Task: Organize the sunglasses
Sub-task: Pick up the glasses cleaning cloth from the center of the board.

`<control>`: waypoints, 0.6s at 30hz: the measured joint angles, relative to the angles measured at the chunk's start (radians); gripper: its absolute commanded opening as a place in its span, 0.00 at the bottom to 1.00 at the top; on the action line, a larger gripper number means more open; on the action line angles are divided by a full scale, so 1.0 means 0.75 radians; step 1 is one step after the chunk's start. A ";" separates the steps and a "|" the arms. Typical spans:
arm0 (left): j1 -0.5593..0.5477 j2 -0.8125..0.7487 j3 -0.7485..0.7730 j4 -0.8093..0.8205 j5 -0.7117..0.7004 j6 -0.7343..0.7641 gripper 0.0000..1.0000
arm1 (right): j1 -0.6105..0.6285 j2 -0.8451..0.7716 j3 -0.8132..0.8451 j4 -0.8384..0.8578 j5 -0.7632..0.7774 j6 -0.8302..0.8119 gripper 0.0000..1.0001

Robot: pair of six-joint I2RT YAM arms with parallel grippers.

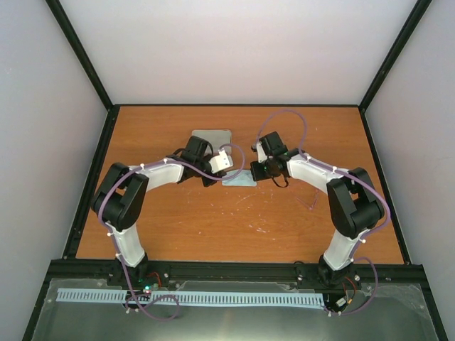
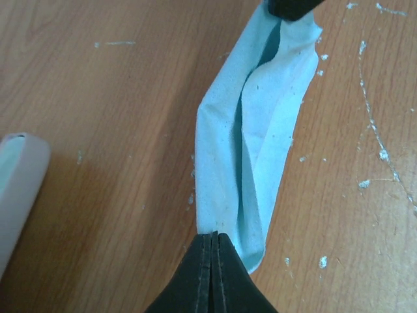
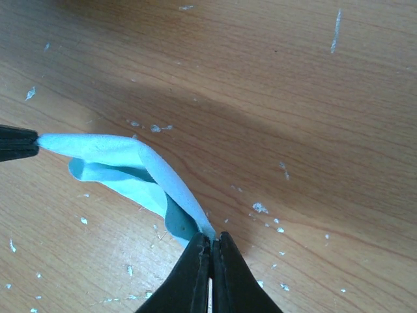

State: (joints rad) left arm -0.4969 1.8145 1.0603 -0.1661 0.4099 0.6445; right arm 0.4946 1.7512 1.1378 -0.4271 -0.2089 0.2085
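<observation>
Pale grey walls [image 1: 234, 50] on three sides, black frame [image 1: 87, 177] round a brown wood-grain worktop [image 1: 178, 227]. The wood carries white flecks and scratches, seen best in the wrist views. Left arm [image 1: 124, 202] and right arm [image 1: 352, 202] rise from the near edge, bend inward and meet at the middle, closer to the far edge than the near one. A flat pale grey square [image 1: 212, 136] lies near the far edge just behind the left arm's wrist; can't tell what it is.

Light blue cloth [image 2: 260, 130] is stretched between the two pincers, folded lengthwise into a loose strip, with darker blue showing inside the fold.

Left pincer [image 2: 212, 238]: fingers pressed together with no gap, clamped on one end of the cloth. Right pincer [image 3: 210, 241]: fingers likewise together, clamped on the opposite end. Each pincer's tip shows at the edge of the other's wrist view, with the cloth running right up to it.

Pale pink rounded case [image 2: 16, 189] lies on the wood at the left side of the left wrist view, apart from the cloth and only partly in frame.

Sunglasses [image 1: 311, 202]: only a faint thin trace on the wood toward the right edge, just inside the right arm's elbow, well apart from both pincers; too faint to tell how they lie
</observation>
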 measured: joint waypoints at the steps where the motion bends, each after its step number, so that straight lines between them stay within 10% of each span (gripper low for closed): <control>1: 0.000 -0.006 -0.003 0.008 -0.001 -0.002 0.00 | 0.000 0.000 -0.002 0.003 0.002 0.000 0.03; 18: 0.000 -0.027 -0.031 0.093 -0.075 -0.037 0.00 | 0.000 0.000 -0.027 0.080 0.051 0.016 0.03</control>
State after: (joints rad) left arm -0.4969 1.7943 1.0374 -0.0963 0.3538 0.6167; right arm 0.4946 1.7512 1.1172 -0.3668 -0.1707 0.2203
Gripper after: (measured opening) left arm 0.023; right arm 0.028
